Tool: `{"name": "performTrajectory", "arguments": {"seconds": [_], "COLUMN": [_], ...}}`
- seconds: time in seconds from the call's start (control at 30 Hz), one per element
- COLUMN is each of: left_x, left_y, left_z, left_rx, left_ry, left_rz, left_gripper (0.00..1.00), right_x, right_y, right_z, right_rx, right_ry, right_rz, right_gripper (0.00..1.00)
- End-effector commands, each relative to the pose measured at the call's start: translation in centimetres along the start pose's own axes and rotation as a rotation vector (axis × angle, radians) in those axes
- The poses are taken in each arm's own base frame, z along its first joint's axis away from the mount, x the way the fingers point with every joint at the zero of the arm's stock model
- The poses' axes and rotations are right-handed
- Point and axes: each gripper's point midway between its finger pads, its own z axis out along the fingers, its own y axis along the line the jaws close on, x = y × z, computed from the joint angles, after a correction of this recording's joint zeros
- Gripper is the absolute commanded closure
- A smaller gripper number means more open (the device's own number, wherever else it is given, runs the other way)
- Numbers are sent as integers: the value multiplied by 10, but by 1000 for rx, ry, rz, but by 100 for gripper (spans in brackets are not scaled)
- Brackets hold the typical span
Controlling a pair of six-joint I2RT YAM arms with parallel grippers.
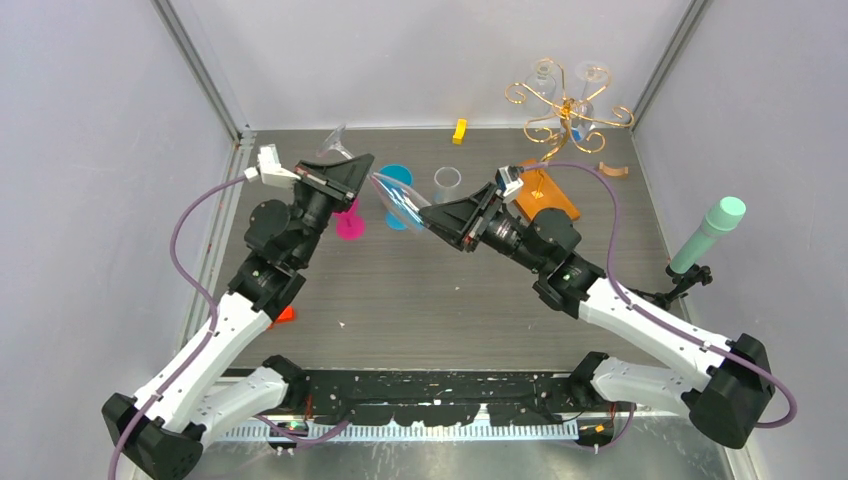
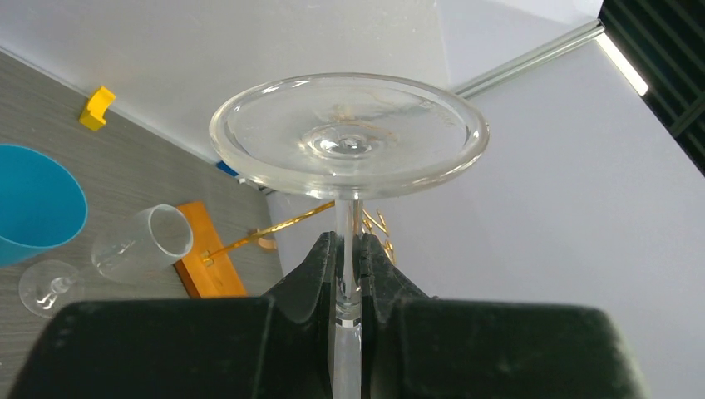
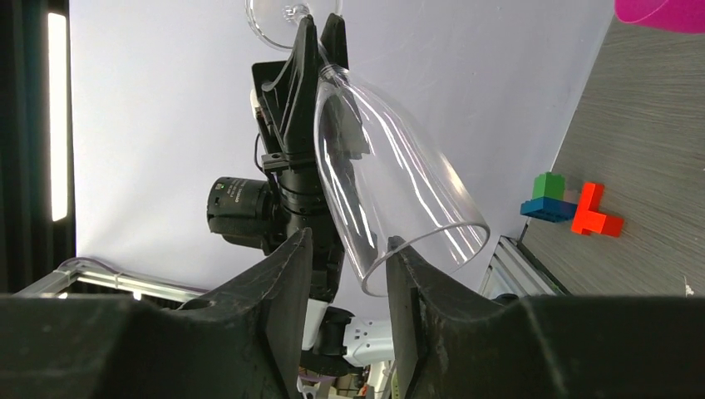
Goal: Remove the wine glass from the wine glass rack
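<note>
My left gripper [image 1: 352, 166] is shut on the stem of a clear wine glass [image 1: 398, 198], held in the air on a slant with its foot [image 2: 347, 133] up and away and its bowl [image 3: 399, 183] pointing at my right gripper. My right gripper [image 1: 428, 215] is open at the bowl's rim; in the right wrist view the rim sits at its right fingertip [image 3: 399, 258]. The wine glass rack [image 1: 565, 105], gold wire on an orange wooden base [image 1: 545, 195], stands at the back right with two clear glasses still hanging on it.
A pink glass [image 1: 350, 222], a blue cup [image 1: 397, 178] and a clear glass [image 1: 447, 182] are near the grippers. A yellow block [image 1: 459, 131] lies at the back, a mint cylinder [image 1: 710, 232] stands at the right, and small colored blocks [image 3: 574, 208] lie at the left.
</note>
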Motion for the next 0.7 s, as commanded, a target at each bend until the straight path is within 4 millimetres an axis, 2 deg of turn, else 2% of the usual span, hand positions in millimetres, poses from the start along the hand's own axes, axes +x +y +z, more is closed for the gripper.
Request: {"name": "performTrajectory", "arguments": {"seconds": [0.0,0.3,0.37,0.43,0.5,0.67], "left_x": [-13,-16,-16,-15,-15,-15], "left_y": [-22,-23,-22,-21,-21,-24], "left_z": [-6,-8,-9,-10,-12,-16], "left_rx": [106,184,188,190,198,221], "left_ry": [-66,-114,-116,-113,-116,-114], "left_rz": [-97,-167,-173,-176,-178,-161], "left_gripper": [100,100,100,98,88,69], "right_x": [-9,-15,-16,-18,-19,-24], "right_y": [35,43,45,48,52,63], "right_z": [5,11,11,12,12,13], "right_rx": [-128,-193,-203,-210,-214,-224], "right_ry": [-49,-86,-95,-102,-106,-129], "right_rz": [-22,1,-1,-9,-26,-78], "right_gripper": [57,74,83,96,99,100]}}
